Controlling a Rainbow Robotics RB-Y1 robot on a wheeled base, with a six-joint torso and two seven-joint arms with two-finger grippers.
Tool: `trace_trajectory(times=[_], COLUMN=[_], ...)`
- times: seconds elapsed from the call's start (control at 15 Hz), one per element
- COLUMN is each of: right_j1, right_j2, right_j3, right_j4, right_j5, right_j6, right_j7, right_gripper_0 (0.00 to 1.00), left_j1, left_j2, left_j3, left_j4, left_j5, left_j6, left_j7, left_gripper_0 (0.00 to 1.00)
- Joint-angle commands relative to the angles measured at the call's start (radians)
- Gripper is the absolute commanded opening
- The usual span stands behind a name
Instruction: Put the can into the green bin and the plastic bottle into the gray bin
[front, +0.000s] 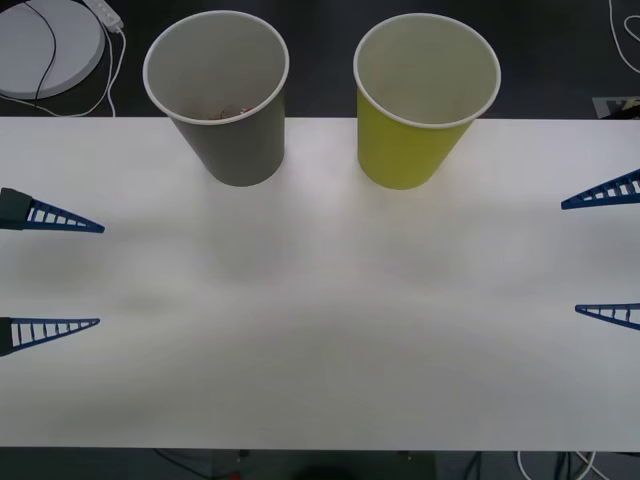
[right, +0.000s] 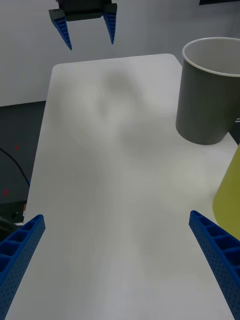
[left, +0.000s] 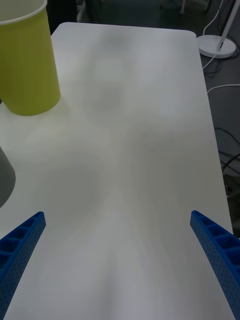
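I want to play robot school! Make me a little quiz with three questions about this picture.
1. True or false: the gray bin stands to the robot's left of the green bin.
2. Are the left gripper and right gripper A) open and empty, or B) each shut on something?
3. Fill in: both bins stand upright at the table's ____ edge.

Key: 1 true; 2 A; 3 far.
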Motion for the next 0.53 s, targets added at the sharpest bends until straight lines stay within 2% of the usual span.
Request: trace_trajectory(times=[0.07, 0.53], right_j1=[0.0, 0.0], right_j2=[0.0, 0.0], right_j3=[0.0, 0.0], right_j4=[0.0, 0.0], right_j5=[0.0, 0.0], right_j6=[0.0, 0.0], right_j7=[0.0, 0.0], right_gripper_0=[1.0, 1.0], left_j1=[0.051, 0.057], left_j2=[0.0, 0.0], left_j3=[0.037, 0.038], left_j4=[-0.036, -0.043], left_j5=[0.001, 0.003], left_j6=[0.001, -0.004], left_j7=[0.006, 0.0], left_gripper_0=[1.0, 1.0])
